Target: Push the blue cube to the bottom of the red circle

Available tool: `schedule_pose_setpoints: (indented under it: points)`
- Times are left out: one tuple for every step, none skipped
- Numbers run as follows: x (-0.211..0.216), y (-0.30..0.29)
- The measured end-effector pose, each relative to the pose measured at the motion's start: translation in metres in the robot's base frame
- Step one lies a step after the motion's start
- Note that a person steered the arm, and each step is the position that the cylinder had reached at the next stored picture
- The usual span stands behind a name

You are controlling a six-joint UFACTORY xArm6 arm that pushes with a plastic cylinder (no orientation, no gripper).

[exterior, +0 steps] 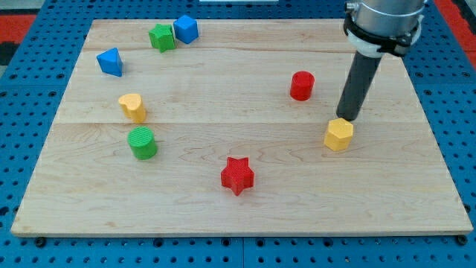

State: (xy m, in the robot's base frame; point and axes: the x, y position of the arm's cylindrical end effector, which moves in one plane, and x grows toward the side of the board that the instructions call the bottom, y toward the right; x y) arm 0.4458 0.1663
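Note:
The blue cube (186, 29) sits near the view's top left, touching the right side of a green block (161, 37). The red circle, a short red cylinder (302, 85), stands right of centre. My tip (348, 118) is at the view's right, just above and touching or nearly touching a yellow hexagonal block (339, 135). The tip is right of and below the red cylinder and far from the blue cube.
A blue triangular block (110, 62) lies at the left. A yellow block (133, 107) and a green cylinder (142, 143) are at the lower left. A red star (237, 176) is at bottom centre. The wooden board (245, 216) rests on a blue pegboard.

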Motion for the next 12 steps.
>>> schedule_pose_setpoints:
  points:
    - [0.037,-0.037]
    - [0.034,-0.044]
    - [-0.013,-0.053]
    - [-0.045,-0.119]
    - [-0.110,-0.145]
    - [-0.149,-0.145]
    - [-0.225,-0.182]
    - [-0.253,-0.236]
    - [-0.254,-0.257]
    - [-0.254,-0.303]
    - [-0.245,-0.326]
    - [-0.231,-0.315]
